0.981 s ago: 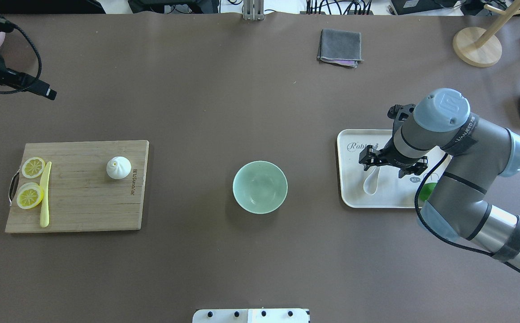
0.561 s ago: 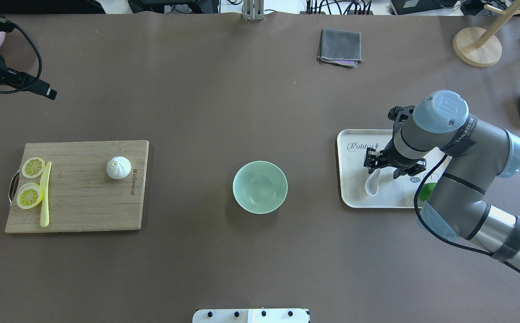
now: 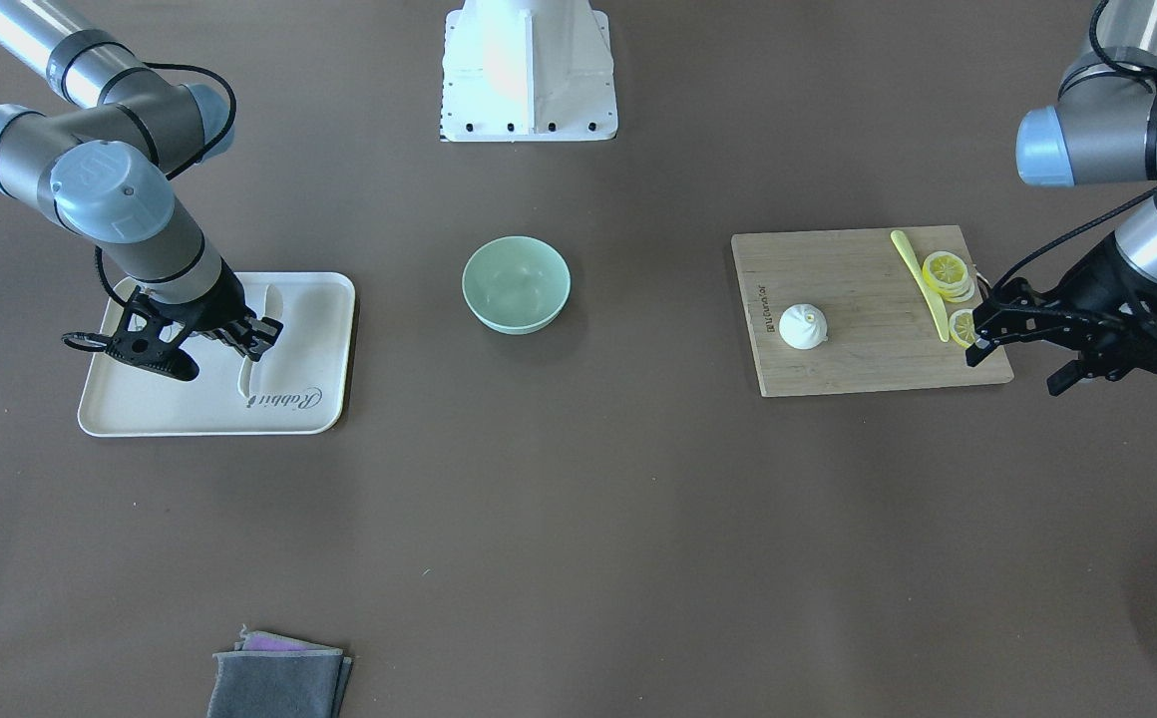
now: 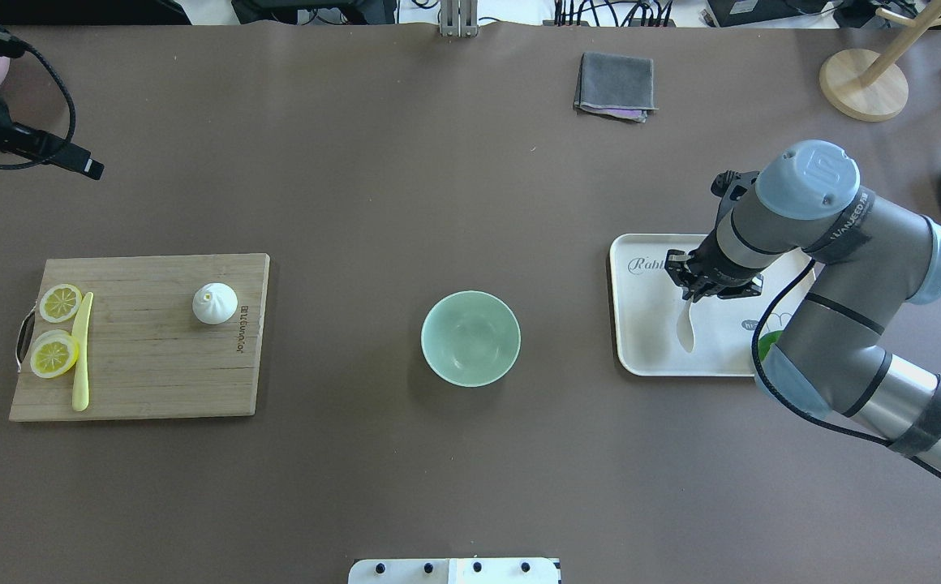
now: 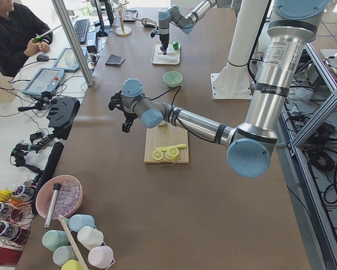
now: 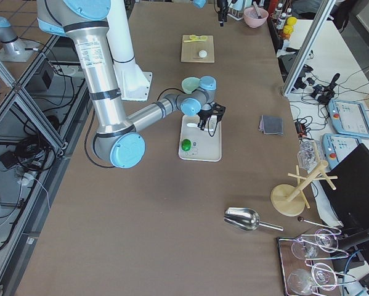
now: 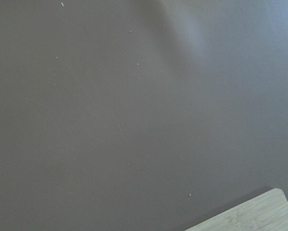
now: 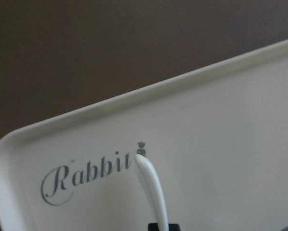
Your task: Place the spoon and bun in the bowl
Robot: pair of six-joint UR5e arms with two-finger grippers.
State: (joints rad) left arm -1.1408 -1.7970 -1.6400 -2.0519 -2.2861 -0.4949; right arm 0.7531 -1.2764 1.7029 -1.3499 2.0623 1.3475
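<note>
"rabbit" in script, on cream tray (image 8: 230, 120)

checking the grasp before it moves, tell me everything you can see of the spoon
The spoon is cream-white and glossy, like ceramic or plastic, with a curved handle and a deep scoop. It looks narrow from overhead, as if turned on edge. The right end effector is shut on its handle over the white tray, and the scoop points toward the robot. Whether it touches the tray cannot be told.

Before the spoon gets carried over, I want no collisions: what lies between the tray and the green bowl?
Nothing but bare brown table between the tray and the bowl, as the overhead view shows; the front-facing view agrees.
</note>
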